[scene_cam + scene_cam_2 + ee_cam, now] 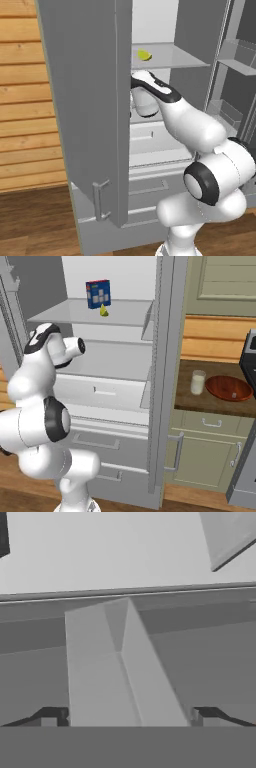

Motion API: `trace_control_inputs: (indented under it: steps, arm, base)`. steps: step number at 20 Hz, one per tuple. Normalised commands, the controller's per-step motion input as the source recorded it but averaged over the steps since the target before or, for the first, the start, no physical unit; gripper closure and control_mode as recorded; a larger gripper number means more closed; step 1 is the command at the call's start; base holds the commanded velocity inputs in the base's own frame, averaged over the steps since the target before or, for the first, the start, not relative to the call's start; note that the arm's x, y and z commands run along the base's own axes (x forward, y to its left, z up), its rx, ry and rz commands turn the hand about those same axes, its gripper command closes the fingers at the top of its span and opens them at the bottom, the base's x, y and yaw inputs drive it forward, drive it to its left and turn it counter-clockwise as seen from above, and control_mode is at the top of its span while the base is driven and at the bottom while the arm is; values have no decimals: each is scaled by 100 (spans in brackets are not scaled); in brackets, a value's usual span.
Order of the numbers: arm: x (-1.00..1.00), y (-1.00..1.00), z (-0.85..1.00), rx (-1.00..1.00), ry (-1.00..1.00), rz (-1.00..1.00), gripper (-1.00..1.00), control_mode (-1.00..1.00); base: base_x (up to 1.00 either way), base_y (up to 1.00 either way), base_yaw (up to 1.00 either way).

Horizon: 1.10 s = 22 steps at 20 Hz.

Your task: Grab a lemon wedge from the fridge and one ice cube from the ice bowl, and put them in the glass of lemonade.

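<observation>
The gripper (128,717) stands wide apart inside the fridge (85,125), holding nothing, its fingertips (52,716) below the shelf with the lemon wedge (144,55)

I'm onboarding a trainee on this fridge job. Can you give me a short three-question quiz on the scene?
1. True or false: the lemon wedge lies on a fridge shelf.
2. What stands right behind the wedge: A) a blue box, B) a jar, C) a cup?
3. Fill in: the glass stands beside the ____ on the counter.

Key: 1 true; 2 A; 3 ice bowl.
</observation>
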Motion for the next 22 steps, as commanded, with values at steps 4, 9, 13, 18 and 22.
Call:
trace_control_inputs:
  steps: [4,9,13,18,22]
  arm:
    - [-38,100,0,4,0,9,-100,-100]
    - [-44,99,0,3,0,9,-100,-100]
    - [-43,89,0,3,0,9,-100,-100]
    - [-51,43,5,3,0,4,-100,-100]
    - [-69,-8,43,2,-1,0,-100,-100]
  base:
    - [0,0,0]
    - [0,0,0]
    - [0,0,0]
    - [0,0,0]
    - [0,0,0]
